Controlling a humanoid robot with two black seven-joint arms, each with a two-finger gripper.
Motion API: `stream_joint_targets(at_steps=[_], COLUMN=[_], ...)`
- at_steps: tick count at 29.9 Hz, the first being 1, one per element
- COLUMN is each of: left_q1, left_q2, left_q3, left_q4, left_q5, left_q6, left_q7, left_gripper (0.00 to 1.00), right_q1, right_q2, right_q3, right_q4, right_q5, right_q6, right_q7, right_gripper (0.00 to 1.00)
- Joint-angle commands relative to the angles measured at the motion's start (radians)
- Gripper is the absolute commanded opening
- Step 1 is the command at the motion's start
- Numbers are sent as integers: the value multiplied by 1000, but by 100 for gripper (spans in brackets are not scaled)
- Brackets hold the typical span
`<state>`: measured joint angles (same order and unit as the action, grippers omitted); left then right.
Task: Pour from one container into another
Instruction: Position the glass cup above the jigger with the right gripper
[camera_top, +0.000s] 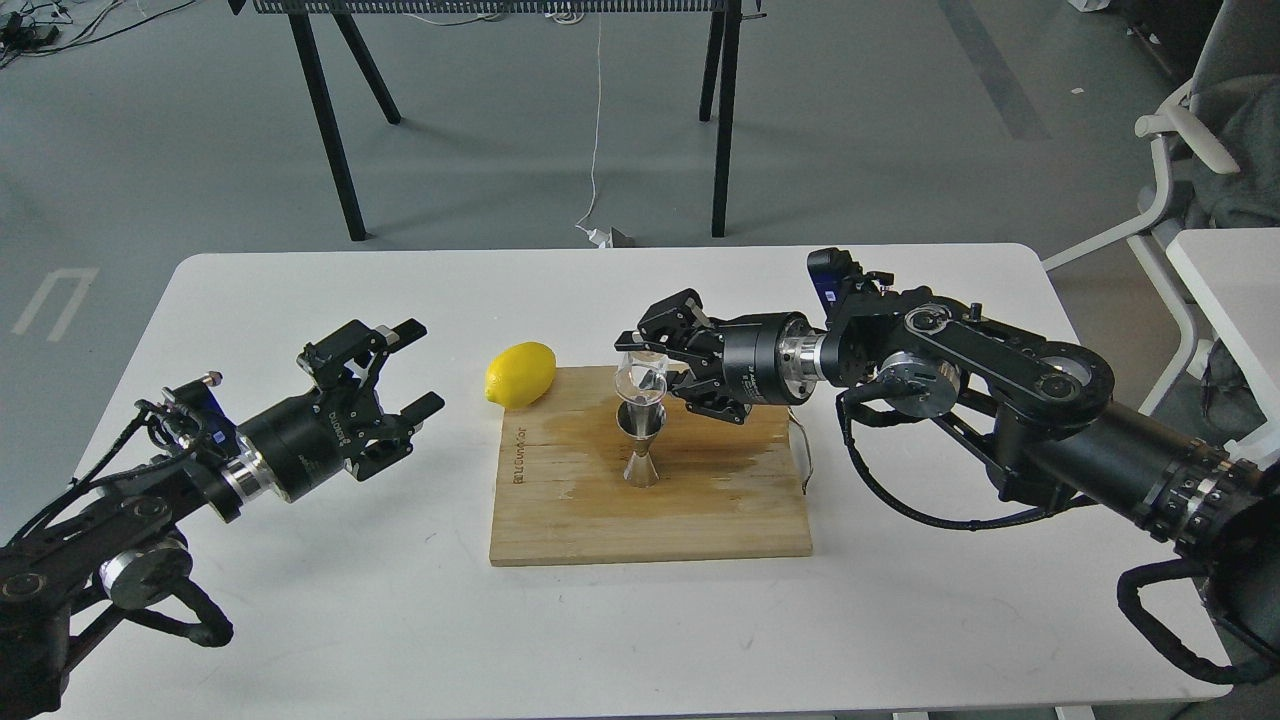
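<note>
- Tiny clear glass cup (641, 377): round and see-through, tipped on its side right above the jigger, over the wooden board.
- Pinched by the right gripper (655, 373), which reaches in from the right with both fingers closed around the cup.
- Shiny steel jigger (641, 447): shaped like an hourglass, standing upright near the middle of the board, its open top just under the tipped cup.
- Left gripper (405, 367): fingers spread apart, holding nothing, hanging over the table well to the left of the board.
- Yellow lemon (520, 374): lying at the board's far left corner, touching its edge or just beside it.
- Wooden board (700, 510): light brown, flat on the table, with darker wet-looking patches around the jigger.
- White table (400, 620): smooth top with rounded corners.
- Grey floor (500, 150) behind, with the black legs (325, 120) of another table and a thin white cable (597, 130) hanging down.
- White chair (1180, 160) off to the far right.
</note>
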<state>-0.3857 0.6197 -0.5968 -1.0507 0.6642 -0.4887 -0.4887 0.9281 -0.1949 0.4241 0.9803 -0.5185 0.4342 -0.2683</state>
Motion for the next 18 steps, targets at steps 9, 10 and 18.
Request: stream_joint_targets(at_steps=[9, 10, 18], left_q1=[1, 1, 1], left_q2=[2, 2, 2], left_q3=[0, 0, 0], left_q4=[0, 0, 0], left_q5=[0, 0, 0], left_q6=[0, 0, 0], left_q7=[0, 0, 0], left_gripper=[99, 99, 99], right_q1=[38, 40, 55], right_q2=[0, 0, 0], right_q3=[-33, -33, -57], right_q4=[1, 1, 6], right_q5=[-49, -61, -100], right_q6=[4, 6, 6], right_q7=[0, 0, 0], right_gripper=[47, 47, 47])
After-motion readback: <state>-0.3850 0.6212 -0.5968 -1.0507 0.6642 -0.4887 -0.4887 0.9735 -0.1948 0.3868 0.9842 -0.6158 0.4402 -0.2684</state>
